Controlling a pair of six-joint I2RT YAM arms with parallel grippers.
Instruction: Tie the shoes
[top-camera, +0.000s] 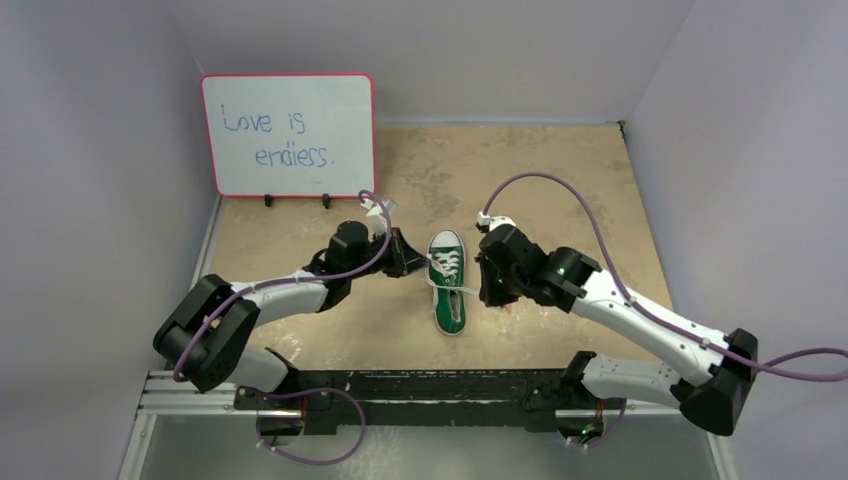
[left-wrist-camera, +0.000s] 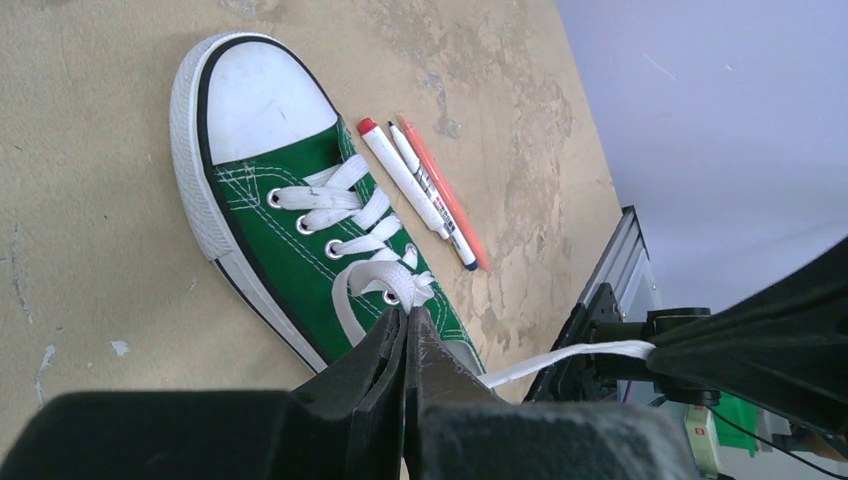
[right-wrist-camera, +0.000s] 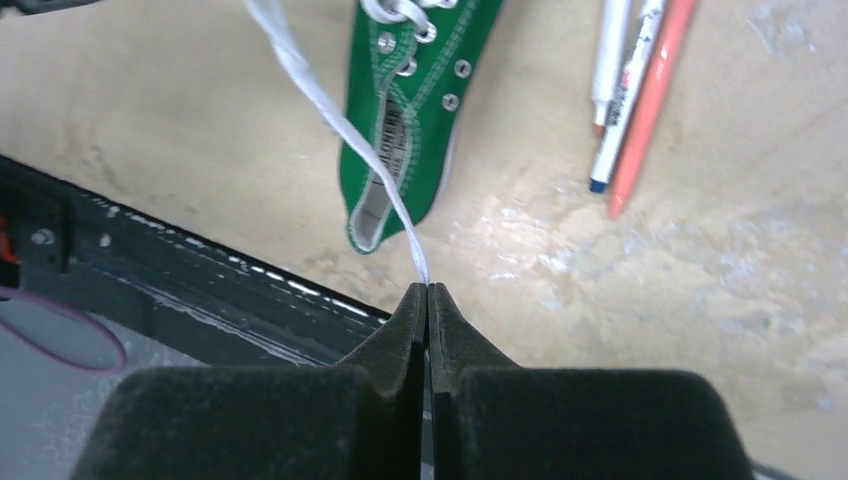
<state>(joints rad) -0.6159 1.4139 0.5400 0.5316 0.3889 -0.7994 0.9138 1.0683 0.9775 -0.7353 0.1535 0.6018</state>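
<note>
Green sneaker (top-camera: 447, 282) between left pincer (left-wrist-camera: 406, 318) and right pincer (right-wrist-camera: 427, 292); both clamped on lace (right-wrist-camera: 330, 115).

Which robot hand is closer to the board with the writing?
Left. The left gripper is out in front of the whiteboard, off its right corner, on the shoe's left side. The right gripper is across the shoe, farther away.

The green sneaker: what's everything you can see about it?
The sneaker is a small green canvas low-top with white toe cap, sole edge and laces, untied. It stands on the table, toe toward the whiteboard, pens beside it. The right gripper pinches one lace taut; the left gripper is shut at the top eyelets.
</note>
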